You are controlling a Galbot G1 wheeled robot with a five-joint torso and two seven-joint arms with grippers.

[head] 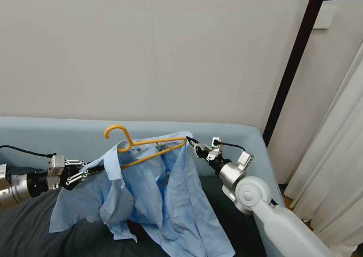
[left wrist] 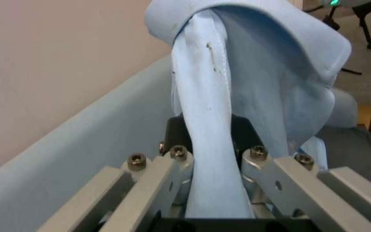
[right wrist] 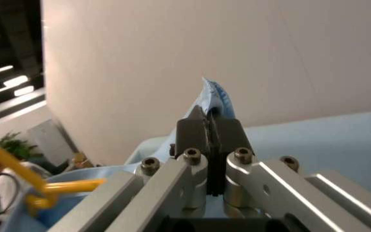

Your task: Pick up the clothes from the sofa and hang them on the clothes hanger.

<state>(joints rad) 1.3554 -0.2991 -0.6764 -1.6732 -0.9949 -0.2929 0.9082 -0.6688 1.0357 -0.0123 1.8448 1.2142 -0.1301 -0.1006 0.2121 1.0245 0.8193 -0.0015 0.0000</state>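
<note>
A light blue shirt (head: 164,200) hangs spread between my two grippers above the sofa, draped over an orange clothes hanger (head: 142,146) whose hook points up at the left. My left gripper (head: 93,172) is shut on the shirt's left edge; in the left wrist view the shirt (left wrist: 218,125) runs as a folded strip between the fingers (left wrist: 172,169). At the shirt's upper right corner my right gripper (head: 194,146) is shut on the cloth; the right wrist view shows its fingers (right wrist: 192,133) closed with a blue tip of shirt (right wrist: 214,94) poking out, and the hanger (right wrist: 37,186) beside them.
The pale blue sofa back (head: 51,135) runs behind the shirt, with a dark seat cushion (head: 28,228) below. A dark pole (head: 289,70) and white curtain (head: 334,172) stand at the right. A plain wall fills the background.
</note>
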